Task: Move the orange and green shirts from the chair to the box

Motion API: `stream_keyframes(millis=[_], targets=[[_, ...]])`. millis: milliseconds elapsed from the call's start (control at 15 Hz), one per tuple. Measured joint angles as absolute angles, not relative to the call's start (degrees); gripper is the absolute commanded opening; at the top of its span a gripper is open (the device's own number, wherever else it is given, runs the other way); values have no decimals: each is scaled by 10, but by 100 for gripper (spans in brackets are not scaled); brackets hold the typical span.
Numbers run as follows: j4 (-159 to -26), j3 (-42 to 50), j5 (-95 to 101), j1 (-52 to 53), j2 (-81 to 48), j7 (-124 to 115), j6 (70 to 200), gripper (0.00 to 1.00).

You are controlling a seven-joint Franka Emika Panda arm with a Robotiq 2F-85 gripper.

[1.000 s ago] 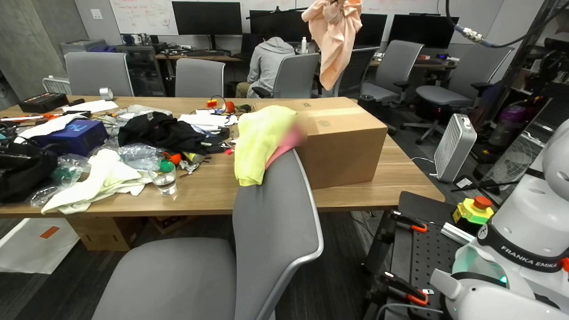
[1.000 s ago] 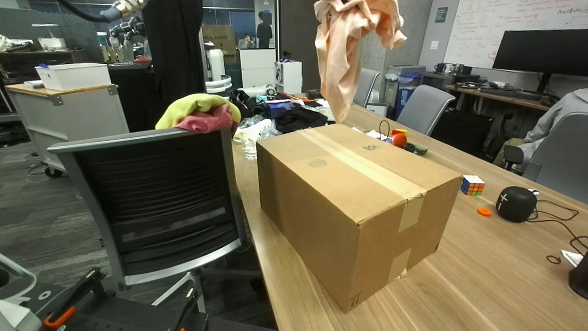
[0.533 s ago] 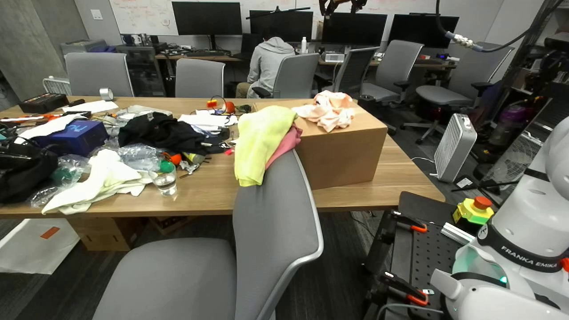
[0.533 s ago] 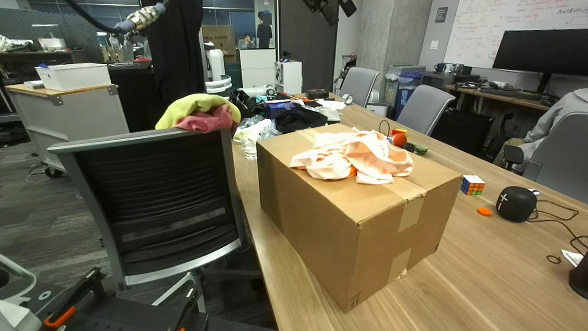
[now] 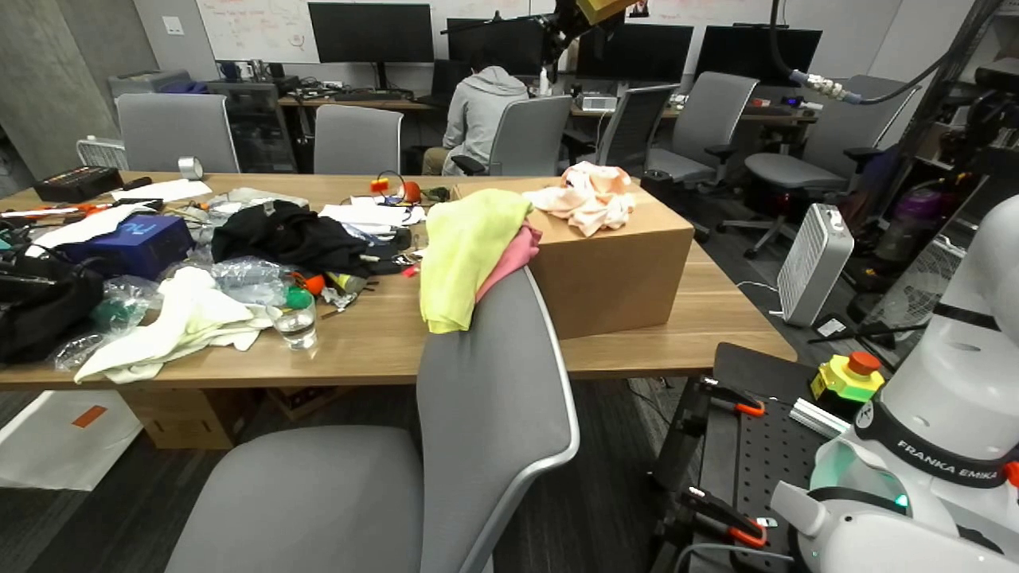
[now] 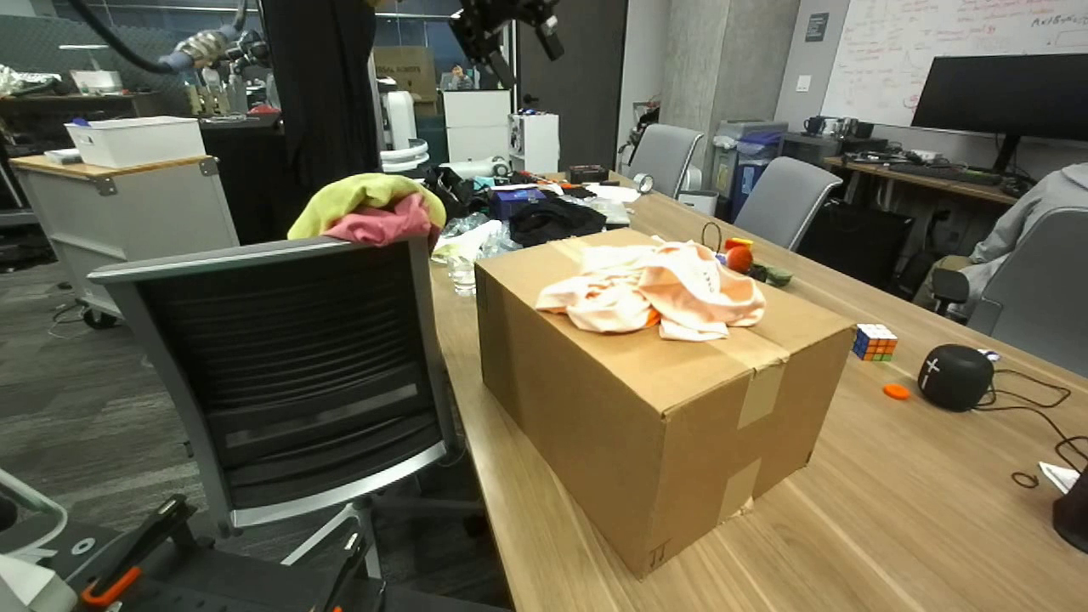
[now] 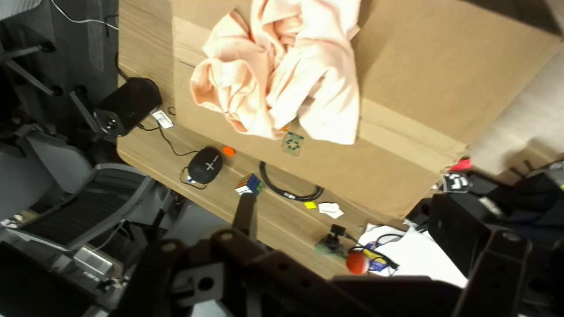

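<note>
Can see a wooden table point(image 6: 901, 484) in both exterior views, littered toward one end. Can see a gray chair point(image 5: 509, 390) just beside the table, and on the tabletop a cardboard box point(image 6: 612, 408), taped along its top seam and standing near the chair. Find the green shirt point(image 5: 470, 247), bright yellow-green, draped over the top of the chair's backrest and partly covering a pink cloth point(image 5: 517, 251). Find the orange shirt point(image 6: 654, 289), pale peach, heaped in loose folds on top of the box. Can spot the gripper point(image 6: 529, 61) high up in an exterior view, with its jaws spread wide, apart from both shirts; can see the same wide gap in the wrist view. Can pick out on the table a round black speaker point(image 6: 954, 378), a glass of clear liquid point(image 5: 296, 328), a colored puzzle cube point(image 6: 875, 342) and, near the speaker, a small orange disc point(image 6: 895, 391).
</note>
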State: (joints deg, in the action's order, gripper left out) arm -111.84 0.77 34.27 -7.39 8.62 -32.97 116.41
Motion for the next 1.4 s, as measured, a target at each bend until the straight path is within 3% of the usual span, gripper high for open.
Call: stream_keyframes(millis=[733,1400], targets=[[-1187,-29,115,22,128,-84,1137,100],[-1253,-56,72,59,118,-17,1130,100]])
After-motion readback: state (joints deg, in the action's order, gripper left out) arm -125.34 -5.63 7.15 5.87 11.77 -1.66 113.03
